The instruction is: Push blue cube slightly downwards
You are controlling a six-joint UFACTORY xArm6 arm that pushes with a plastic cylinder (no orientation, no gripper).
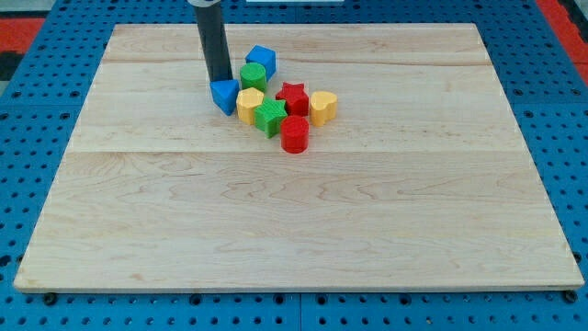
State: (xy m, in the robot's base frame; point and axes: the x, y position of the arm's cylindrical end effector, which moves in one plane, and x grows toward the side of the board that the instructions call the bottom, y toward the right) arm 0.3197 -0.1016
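Observation:
The blue cube [262, 59] sits near the view's top centre of the wooden board [294, 211], touching the green cylinder [254, 76] just below it. My tip [220, 81] is to the left of and a little below the cube, right above a blue triangular block [225, 96]. The rod comes down from the view's top edge.
A tight cluster lies right of the tip: yellow block [249, 105], green star-like block [270, 118], red star block [292, 97], red cylinder [294, 134], yellow heart block [322, 108]. A blue pegboard [37, 138] surrounds the board.

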